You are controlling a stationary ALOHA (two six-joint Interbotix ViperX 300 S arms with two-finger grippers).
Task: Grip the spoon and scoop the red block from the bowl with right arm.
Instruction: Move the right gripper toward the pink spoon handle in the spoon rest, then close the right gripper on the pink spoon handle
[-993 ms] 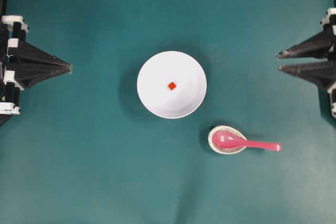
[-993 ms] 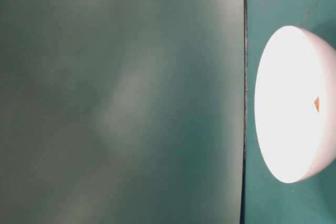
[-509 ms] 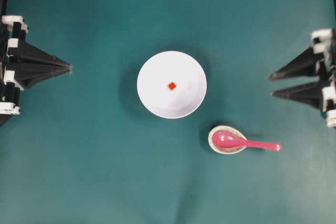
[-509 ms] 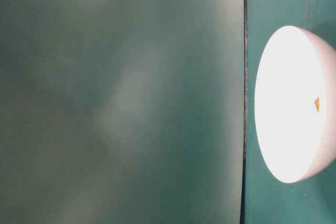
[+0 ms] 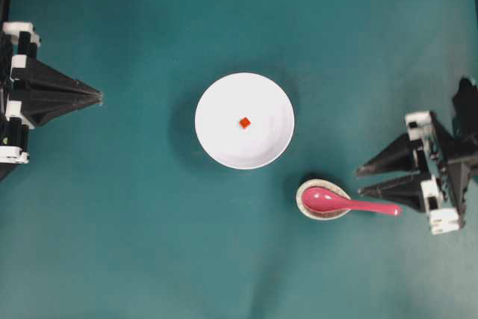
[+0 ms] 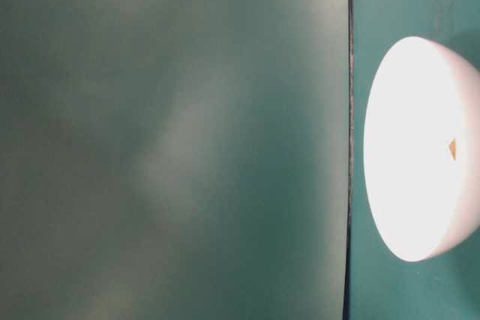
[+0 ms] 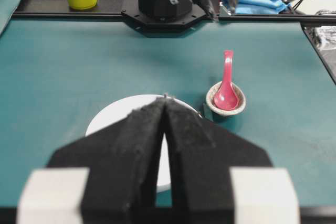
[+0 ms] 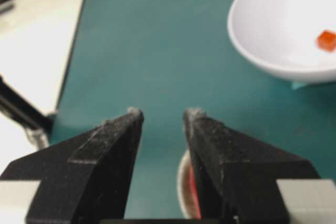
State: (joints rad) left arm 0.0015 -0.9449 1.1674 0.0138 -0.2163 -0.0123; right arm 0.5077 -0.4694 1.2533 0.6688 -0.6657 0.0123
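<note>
Teal table (image 5: 134, 244) with white bowl (image 5: 216, 140) and speckled spoon rest (image 5: 302, 193).

Both grippers: left gripper (image 5: 95, 96), right gripper (image 5: 358, 181) matte black, wedge fingers tapering to points, white clips at bases. Finger pads rough, grainy, slightly frayed at tips.
</note>
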